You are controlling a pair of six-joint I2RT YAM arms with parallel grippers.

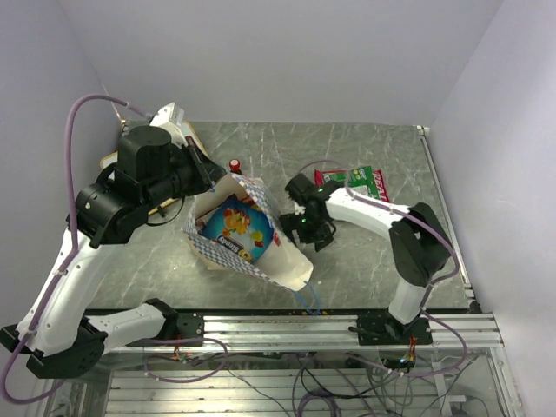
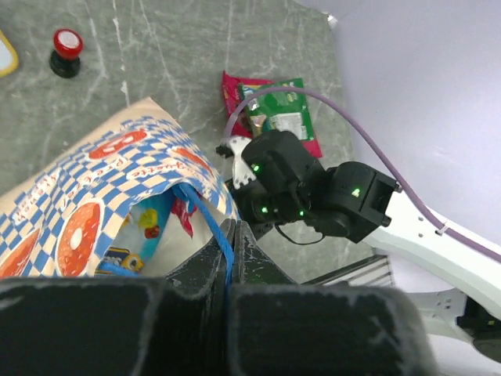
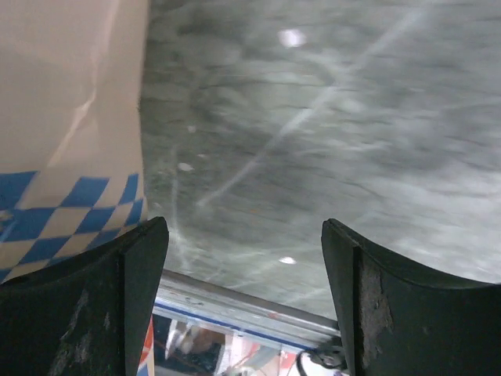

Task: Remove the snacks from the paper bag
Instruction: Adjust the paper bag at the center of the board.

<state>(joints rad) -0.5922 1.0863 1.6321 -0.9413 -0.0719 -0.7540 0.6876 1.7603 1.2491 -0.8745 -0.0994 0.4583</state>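
L fingers (image 2: 205, 270) pinch paper bag (image 2: 94, 188) cord (image 2: 210, 219); R fingers (image 3: 86, 313) apart

Left pincer (image 2: 232, 229) is pinched closed; right pincer (image 3: 244, 227) gapes wide, arm bent low.

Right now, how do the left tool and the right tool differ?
The left tool is shut on the blue handle of the paper bag; the right tool is open, empty. The left tool is at the bag's mouth; the right tool is beside the bag. Both are black.
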